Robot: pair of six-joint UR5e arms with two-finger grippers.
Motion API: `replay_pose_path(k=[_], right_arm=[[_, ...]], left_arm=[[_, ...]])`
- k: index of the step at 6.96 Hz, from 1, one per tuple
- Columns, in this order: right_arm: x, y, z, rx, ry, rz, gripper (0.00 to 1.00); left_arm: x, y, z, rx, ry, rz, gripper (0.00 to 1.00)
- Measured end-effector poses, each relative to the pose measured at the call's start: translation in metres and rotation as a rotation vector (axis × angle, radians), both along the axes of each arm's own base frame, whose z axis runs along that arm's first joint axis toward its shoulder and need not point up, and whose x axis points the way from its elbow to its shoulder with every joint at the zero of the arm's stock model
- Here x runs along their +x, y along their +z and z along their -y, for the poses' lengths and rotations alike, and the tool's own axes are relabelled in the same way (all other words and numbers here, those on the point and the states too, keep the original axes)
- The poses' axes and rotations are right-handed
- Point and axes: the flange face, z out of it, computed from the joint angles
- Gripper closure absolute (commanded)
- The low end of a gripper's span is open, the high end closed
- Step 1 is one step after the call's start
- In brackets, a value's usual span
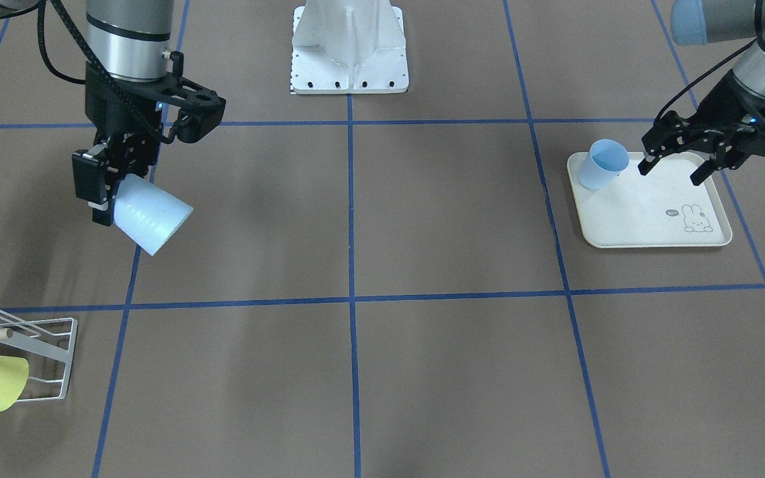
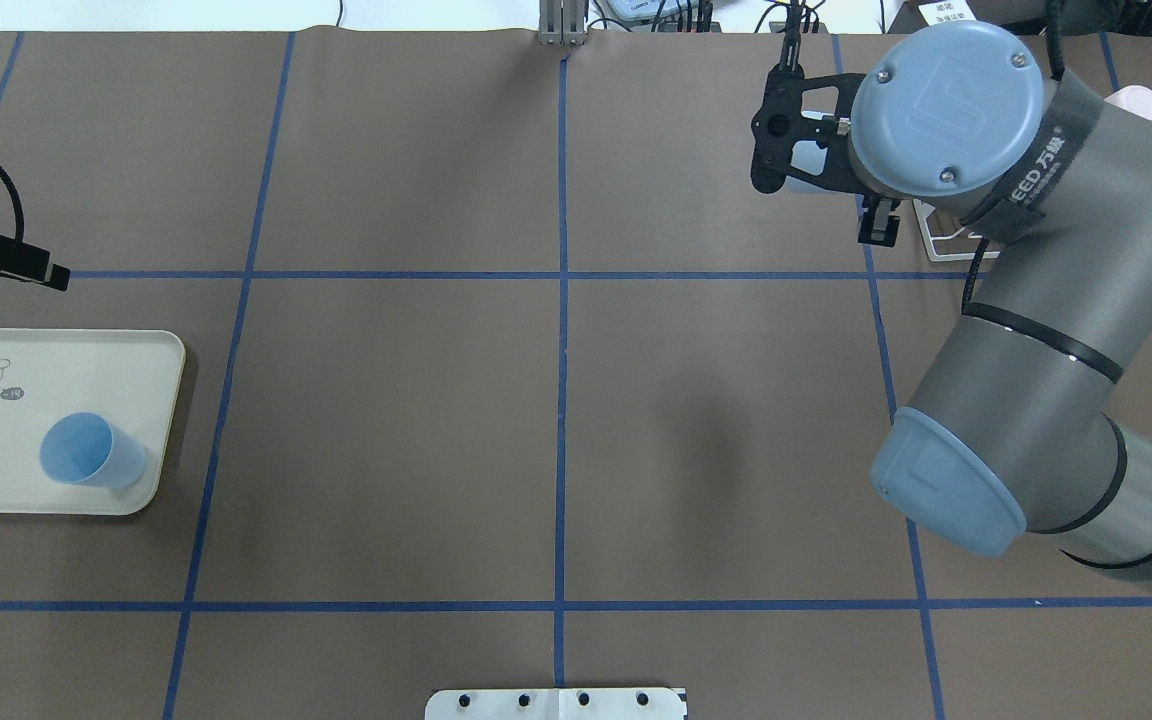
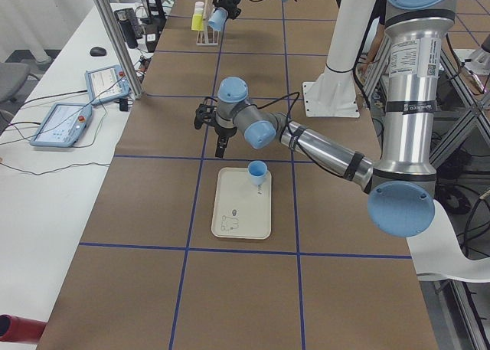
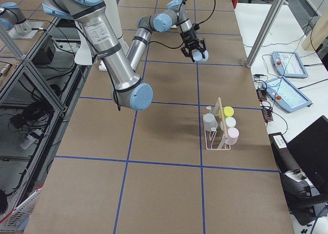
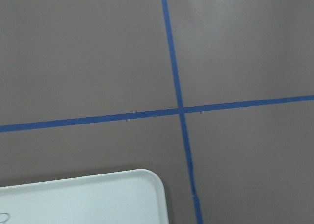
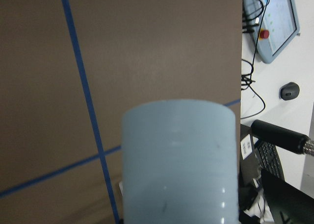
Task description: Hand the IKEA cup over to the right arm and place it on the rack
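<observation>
The pale blue cup [image 6: 179, 160] sits pinched in my right gripper [image 1: 107, 199]; transfer looks done, so next I carry it to the rack [image 1: 36, 348], seven o'clock in the front view.

Right arm [image 2: 1056, 300]: dark strap [image 2: 1034, 160] round the upper link, white lettering "EED" plus Chinese characters, start cut off. Tray [image 1: 641, 226]: speech bubble [image 1: 672, 213] lettering too small to read.

Held: pale blue cup [image 1: 153, 218], tilted, clear of table, clamped in right gripper [image 1: 105, 199]. On table: white wire rack [image 1: 44, 362], well apart from cup.
</observation>
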Motion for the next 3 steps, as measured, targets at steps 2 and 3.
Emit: replay_pose_path(k=[2, 3], right_arm=[[0.022, 0.042, 0.004, 0.008, -0.058, -0.293, 0.74], [0.032, 0.068, 0.004, 0.007, -0.092, -0.411, 0.74]], left_arm=[[0.0, 0.003, -0.001, -0.004, 0.001, 0.004, 0.0], [0.0, 0.002, -0.001, -0.006, 0.0, 0.003, 0.0]])
